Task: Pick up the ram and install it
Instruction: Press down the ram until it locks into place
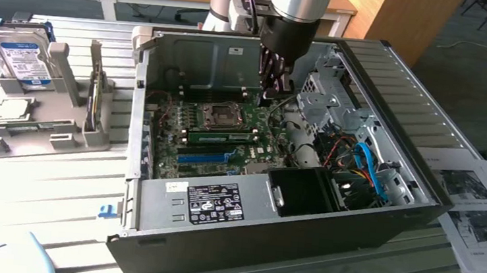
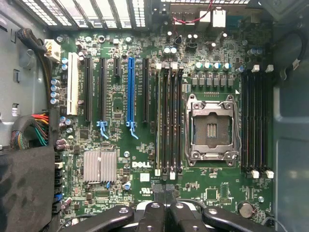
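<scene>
The ram [image 1: 222, 136], a narrow green stick with dark chips, stands on edge in a motherboard slot beside the CPU socket [image 1: 222, 113]. From the wrist view its pale top edge [image 2: 158, 121] runs along one of the black slots next to the socket [image 2: 211, 128]. My gripper [image 1: 276, 93] hangs inside the open computer case [image 1: 421, 119], above the board and toward the exterior view's right of the socket. Its black fingers [image 2: 165, 198] are shut together with nothing between them, close to one end of the ram slots.
A bright-blue slot [image 1: 204, 157] lies beside the ram. A black fan shroud [image 1: 305, 191] and cable bundles fill the case's near right corner. Left of the case, a grey fixture [image 1: 42, 119] holds a silver hard drive [image 1: 21, 57]. Papers [image 1: 474, 216] lie at the right.
</scene>
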Robot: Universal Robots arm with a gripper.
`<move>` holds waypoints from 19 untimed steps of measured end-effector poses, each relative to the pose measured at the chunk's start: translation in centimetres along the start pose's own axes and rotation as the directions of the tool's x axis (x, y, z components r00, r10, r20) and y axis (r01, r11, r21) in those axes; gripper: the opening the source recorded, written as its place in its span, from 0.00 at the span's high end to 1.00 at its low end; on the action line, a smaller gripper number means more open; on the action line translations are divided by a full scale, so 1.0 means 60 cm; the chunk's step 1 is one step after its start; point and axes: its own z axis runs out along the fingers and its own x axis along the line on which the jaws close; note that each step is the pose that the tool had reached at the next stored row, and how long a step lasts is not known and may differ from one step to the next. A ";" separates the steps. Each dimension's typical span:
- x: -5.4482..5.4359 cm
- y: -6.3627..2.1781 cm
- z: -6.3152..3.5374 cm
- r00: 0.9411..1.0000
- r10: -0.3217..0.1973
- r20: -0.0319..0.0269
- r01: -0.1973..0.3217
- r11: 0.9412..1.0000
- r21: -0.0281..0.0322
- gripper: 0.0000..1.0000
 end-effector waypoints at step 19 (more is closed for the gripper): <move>0.000 0.034 0.001 1.000 0.000 0.000 0.000 1.000 0.000 0.91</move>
